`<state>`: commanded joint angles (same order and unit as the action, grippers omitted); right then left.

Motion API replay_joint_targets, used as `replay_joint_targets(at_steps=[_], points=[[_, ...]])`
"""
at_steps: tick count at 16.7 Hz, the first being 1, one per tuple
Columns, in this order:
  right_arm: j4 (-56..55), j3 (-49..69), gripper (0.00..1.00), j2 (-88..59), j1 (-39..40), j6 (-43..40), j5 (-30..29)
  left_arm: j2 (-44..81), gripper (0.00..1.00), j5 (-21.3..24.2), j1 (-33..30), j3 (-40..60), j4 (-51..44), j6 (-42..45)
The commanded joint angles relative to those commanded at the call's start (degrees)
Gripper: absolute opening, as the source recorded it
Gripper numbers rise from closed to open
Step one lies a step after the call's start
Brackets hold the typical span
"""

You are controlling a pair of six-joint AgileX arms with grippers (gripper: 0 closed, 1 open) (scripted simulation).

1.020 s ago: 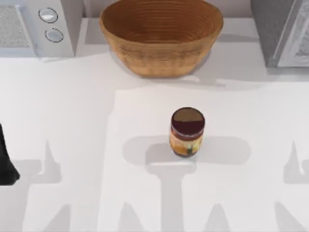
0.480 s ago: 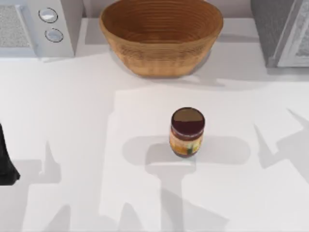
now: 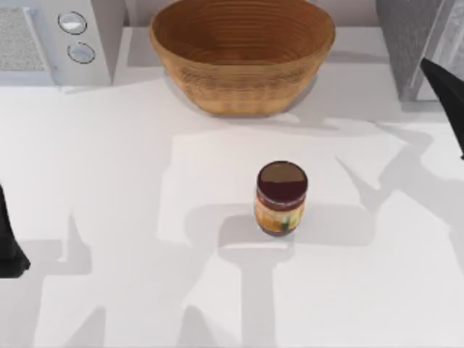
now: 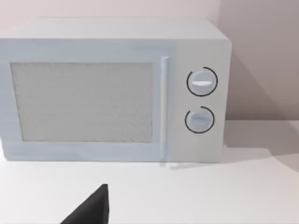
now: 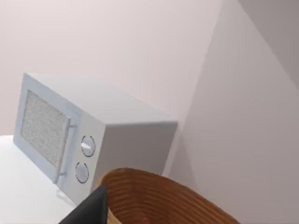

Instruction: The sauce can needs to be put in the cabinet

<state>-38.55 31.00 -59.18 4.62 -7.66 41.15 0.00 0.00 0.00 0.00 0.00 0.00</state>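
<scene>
At the top view's right edge, upper part, the right gripper [image 3: 446, 98] shows as a dark wedge beside the grey cabinet [image 3: 413, 43]; I cannot tell its state. The left gripper [image 3: 9, 243] sits parked at the left edge. The sauce can [image 3: 281, 198] stands upright mid-frame on the table [image 3: 109, 181], below the woven basket [image 3: 241, 54].

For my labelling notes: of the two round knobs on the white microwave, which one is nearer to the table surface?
The lower round knob on the white microwave; the upper knob sits directly above it.
</scene>
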Motion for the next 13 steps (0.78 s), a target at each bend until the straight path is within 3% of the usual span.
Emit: replay_joint_targets(at_steps=[13], points=[[-16.6,15.0,1.0,-52.5,2.8,-14.5,27.8,0.0,1.0,0.0,0.0,0.0,0.0,0.0]])
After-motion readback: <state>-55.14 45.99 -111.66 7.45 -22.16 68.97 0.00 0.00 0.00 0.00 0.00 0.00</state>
